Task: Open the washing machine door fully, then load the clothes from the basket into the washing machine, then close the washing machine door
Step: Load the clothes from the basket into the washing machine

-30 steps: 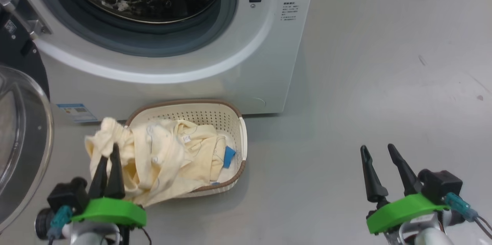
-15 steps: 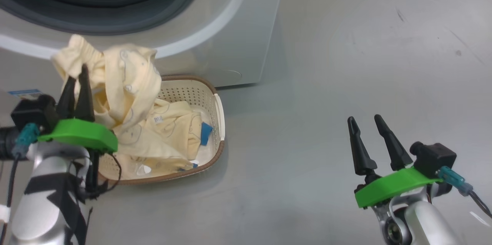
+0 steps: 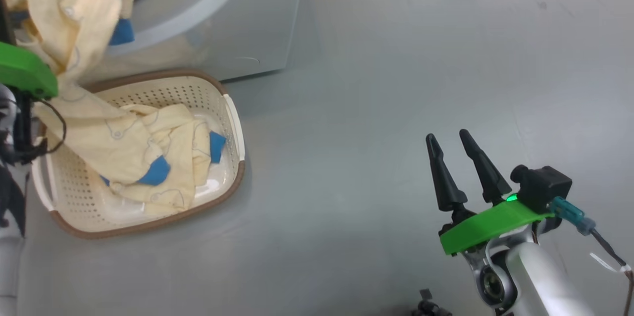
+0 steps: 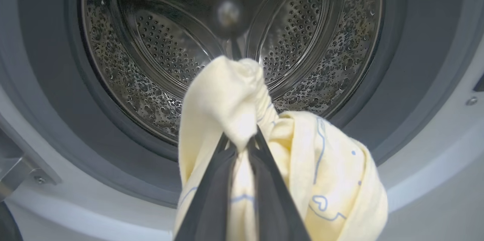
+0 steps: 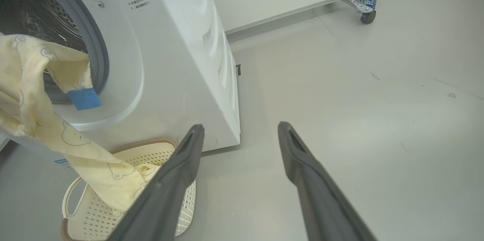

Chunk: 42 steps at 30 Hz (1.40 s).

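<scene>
Grey floor lay bare right of the washer in the head view. The basket sat just before it with clothes trailing up out of it, and the right gripper hung wide and empty, well apart. From the left wrist, the left gripper pinched a fold of clothes before the open drum. Loading looked in hand; next the bundle would need to clear the seal and go deep before release. From the right wrist, cloth ran from opening to basket; that tail could drag.

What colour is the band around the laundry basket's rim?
Brown, on the cream-white basket; best seen in the head view.
</scene>
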Tool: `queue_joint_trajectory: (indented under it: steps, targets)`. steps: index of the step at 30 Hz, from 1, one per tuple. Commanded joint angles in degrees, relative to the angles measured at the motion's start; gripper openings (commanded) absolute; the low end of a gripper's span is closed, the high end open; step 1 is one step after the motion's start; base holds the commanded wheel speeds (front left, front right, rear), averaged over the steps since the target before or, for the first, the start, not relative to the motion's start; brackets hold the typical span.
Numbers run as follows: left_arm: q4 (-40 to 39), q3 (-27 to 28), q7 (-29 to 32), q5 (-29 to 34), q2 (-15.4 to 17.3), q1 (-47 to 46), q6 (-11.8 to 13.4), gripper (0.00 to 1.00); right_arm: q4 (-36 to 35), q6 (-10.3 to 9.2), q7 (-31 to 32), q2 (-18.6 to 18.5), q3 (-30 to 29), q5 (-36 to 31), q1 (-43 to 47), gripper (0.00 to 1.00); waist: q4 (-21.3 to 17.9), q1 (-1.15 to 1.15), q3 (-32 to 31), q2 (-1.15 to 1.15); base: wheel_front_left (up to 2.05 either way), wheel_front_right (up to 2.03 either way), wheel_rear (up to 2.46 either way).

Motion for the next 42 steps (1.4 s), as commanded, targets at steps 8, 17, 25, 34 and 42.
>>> queue_joint_trajectory:
  steps: [8, 17, 25, 34, 42]
  targets:
    - [4.4, 1.0, 0.1, 3.0, 6.8, -12.6, 0.6, 0.0, -1.9, 0.09, -0.5, -0.6, 3.1, 0.7, -2.7, 1.0, -4.9, -0.01, 9.4, 0.0, 0.0, 0.0, 0.0]
    - [11.8, -1.5, -1.2, 4.6, 6.7, -23.2, 0.7, 0.0, -1.8, 0.09, -0.5, -0.6, 4.4, 1.1, -3.2, 1.0, -4.8, -0.01, 11.7, 0.0, 0.0, 0.0, 0.0]
    - [16.9, -4.1, -2.5, 6.2, 5.3, -29.2, 1.5, 0.0, -1.8, 0.09, -0.5, -0.6, 5.1, 0.8, -2.7, 1.0, -4.2, -0.01, 12.1, 0.0, 0.0, 0.0, 0.0]
    - [21.6, -6.3, -4.2, 7.2, 4.4, -34.6, 1.6, 0.0, -1.9, 0.09, -0.5, -0.6, 5.7, 0.8, -2.2, 1.0, -4.4, -0.01, 13.2, 0.0, 0.0, 0.0, 0.0]
    - [24.1, -6.3, -7.3, 6.3, 4.3, -40.0, 1.7, 0.0, -2.3, 0.09, -0.5, -0.6, 5.8, 0.6, -1.4, 1.0, -5.3, -0.01, 14.5, 0.0, 0.0, 0.0, 0.0]
